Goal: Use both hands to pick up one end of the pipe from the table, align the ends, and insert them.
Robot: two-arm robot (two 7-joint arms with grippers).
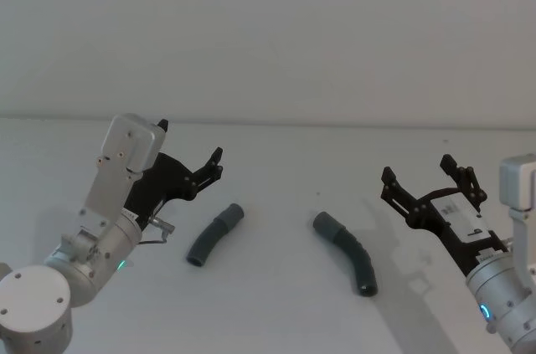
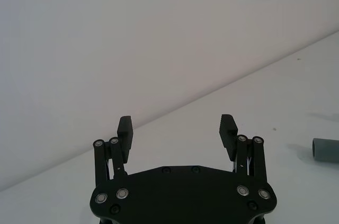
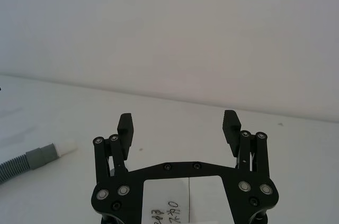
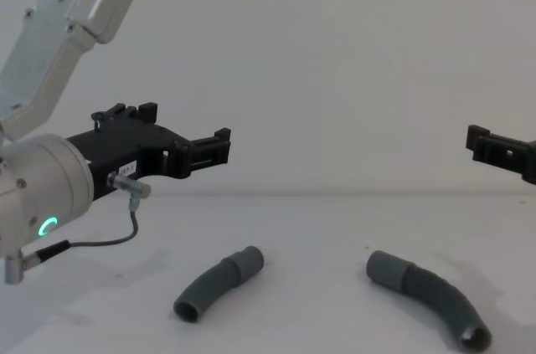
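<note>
Two dark grey ribbed pipe pieces lie on the white table [image 1: 276, 320]. The shorter piece [image 1: 215, 234] [image 4: 219, 284] is on the left and the longer piece [image 1: 346, 252] [image 4: 427, 297] on the right, with their smooth grey cuffs [image 1: 233, 215] [image 1: 324, 223] facing each other across a gap. My left gripper [image 1: 191, 143] [image 4: 188, 124] [image 2: 177, 123] hovers open, up and to the left of the shorter piece. To the right of the longer piece, my right gripper [image 1: 418, 168] [image 3: 178, 119] [image 4: 494, 149] hovers open. A ribbed piece with a grey cuff [image 3: 39, 156] shows in the right wrist view, and a grey cuff end [image 2: 326, 150] in the left wrist view.
A plain light wall [image 1: 268, 28] stands behind the table's far edge. A thin grey cable [image 4: 126, 233] loops under my left wrist. White tabletop stretches around and between the two pieces.
</note>
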